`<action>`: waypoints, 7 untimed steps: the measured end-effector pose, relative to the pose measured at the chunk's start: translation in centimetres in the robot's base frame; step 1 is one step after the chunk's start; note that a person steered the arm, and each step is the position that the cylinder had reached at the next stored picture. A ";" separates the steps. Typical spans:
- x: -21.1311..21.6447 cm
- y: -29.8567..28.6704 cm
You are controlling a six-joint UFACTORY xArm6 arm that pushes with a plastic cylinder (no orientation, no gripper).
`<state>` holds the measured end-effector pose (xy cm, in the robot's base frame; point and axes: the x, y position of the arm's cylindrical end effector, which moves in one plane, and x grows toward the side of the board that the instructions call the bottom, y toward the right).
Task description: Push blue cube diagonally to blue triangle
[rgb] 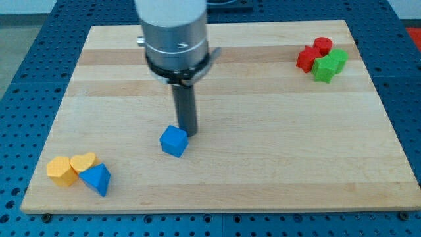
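Note:
The blue cube point(174, 141) lies on the wooden board point(263, 131) a little left of the middle, toward the view's bottom. My tip point(188, 134) stands right against the cube's upper right side. The blue triangle point(97, 179) lies at the view's bottom left, well down and left of the cube.
A yellow heart-shaped block point(83, 162) and a yellow block point(60, 170) touch the blue triangle on its upper left. At the view's top right sits a cluster of two red blocks point(307, 58) point(323, 45) and two green blocks point(328, 64).

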<state>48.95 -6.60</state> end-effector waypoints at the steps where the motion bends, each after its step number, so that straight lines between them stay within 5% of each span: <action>1: 0.1 -3.2; 3: -3.3 -4.9; 4: -4.4 -1.0; 7: -0.1 -0.8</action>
